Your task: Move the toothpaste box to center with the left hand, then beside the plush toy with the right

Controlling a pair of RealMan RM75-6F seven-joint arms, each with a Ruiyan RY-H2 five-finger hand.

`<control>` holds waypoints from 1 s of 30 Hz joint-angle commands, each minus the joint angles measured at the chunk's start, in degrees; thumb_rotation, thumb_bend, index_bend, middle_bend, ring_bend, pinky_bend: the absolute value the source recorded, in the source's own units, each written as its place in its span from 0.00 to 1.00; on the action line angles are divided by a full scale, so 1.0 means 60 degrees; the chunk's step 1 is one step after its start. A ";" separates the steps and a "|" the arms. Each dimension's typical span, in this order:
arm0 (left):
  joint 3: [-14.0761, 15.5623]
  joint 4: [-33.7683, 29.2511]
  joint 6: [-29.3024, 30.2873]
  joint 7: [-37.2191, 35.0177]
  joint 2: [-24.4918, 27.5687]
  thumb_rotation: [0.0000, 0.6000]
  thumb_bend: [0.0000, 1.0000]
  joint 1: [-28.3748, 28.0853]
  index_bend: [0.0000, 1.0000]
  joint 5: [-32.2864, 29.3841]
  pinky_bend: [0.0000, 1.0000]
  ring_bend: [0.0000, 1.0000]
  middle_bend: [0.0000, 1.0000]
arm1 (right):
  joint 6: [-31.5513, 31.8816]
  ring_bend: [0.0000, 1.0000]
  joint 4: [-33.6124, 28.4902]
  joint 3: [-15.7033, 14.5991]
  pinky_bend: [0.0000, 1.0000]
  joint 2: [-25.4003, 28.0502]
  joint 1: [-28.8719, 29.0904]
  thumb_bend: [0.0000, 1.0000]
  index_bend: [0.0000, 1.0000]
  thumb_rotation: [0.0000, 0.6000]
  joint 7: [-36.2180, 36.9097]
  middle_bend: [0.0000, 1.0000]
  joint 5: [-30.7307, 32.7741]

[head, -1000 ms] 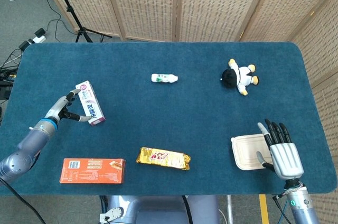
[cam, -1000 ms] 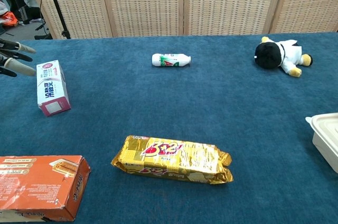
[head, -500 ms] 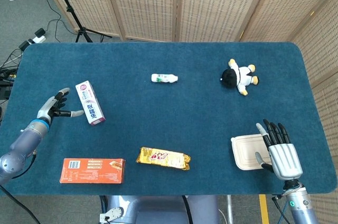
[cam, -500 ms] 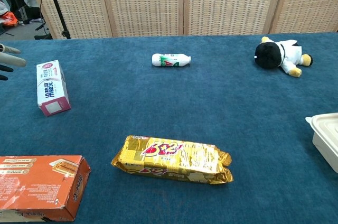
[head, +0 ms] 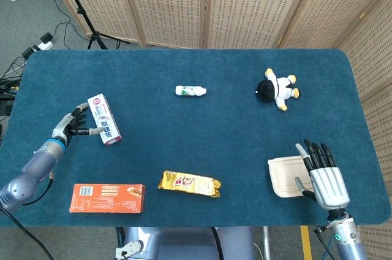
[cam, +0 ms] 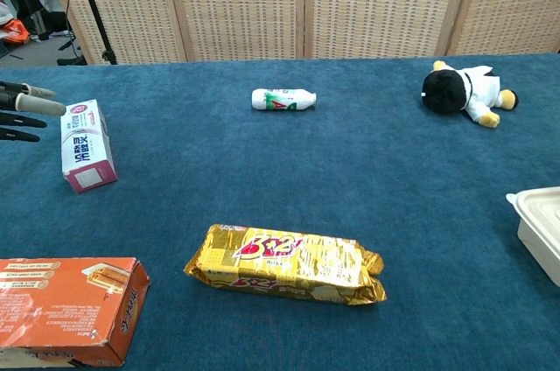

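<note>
The white and pink toothpaste box [head: 104,119] lies on the blue table at the left, seen in the chest view as the toothpaste box [cam: 86,144]. My left hand [head: 72,125] is just left of it, fingers spread, with one fingertip at the box's left side; I cannot tell if it touches. In the chest view only its fingers [cam: 28,105] enter from the left edge. The plush toy [head: 278,87] lies far right at the back, also visible in the chest view as the plush toy [cam: 464,91]. My right hand [head: 323,174] is open, near the front right.
A small white bottle [head: 190,91] lies at back centre. A gold biscuit pack [head: 189,183] and an orange box [head: 107,198] lie along the front. A white lidded container [head: 286,175] sits right beside my right hand, near the table's right edge.
My left hand drew back to the left half a second ago and has now come back to the box's left side. The box and the right hand have not moved.
</note>
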 commanded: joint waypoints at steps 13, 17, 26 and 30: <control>0.0019 -0.0143 0.0452 0.0117 -0.0221 1.00 0.00 0.0174 0.00 0.0191 0.00 0.00 0.00 | 0.0032 0.00 -0.0003 0.0000 0.00 0.0039 -0.0014 0.41 0.04 1.00 0.0099 0.00 0.0005; 0.0018 -0.0022 0.0375 0.0023 -0.0256 1.00 0.00 0.0257 0.00 0.0116 0.00 0.00 0.00 | 0.0033 0.00 -0.0015 -0.0009 0.00 0.0032 -0.0011 0.41 0.04 1.00 0.0073 0.00 -0.0016; -0.0003 0.0354 0.0162 -0.0005 -0.0499 1.00 0.00 0.0257 0.00 0.0184 0.00 0.00 0.00 | -0.0041 0.00 0.0003 -0.0007 0.00 -0.0013 0.0008 0.41 0.04 1.00 0.0004 0.00 0.0041; -0.0013 0.0547 0.0113 0.0041 -0.0664 1.00 0.00 0.0144 0.00 0.0145 0.00 0.00 0.00 | -0.0069 0.00 0.0029 0.0000 0.00 -0.0020 0.0015 0.41 0.04 1.00 0.0017 0.00 0.0072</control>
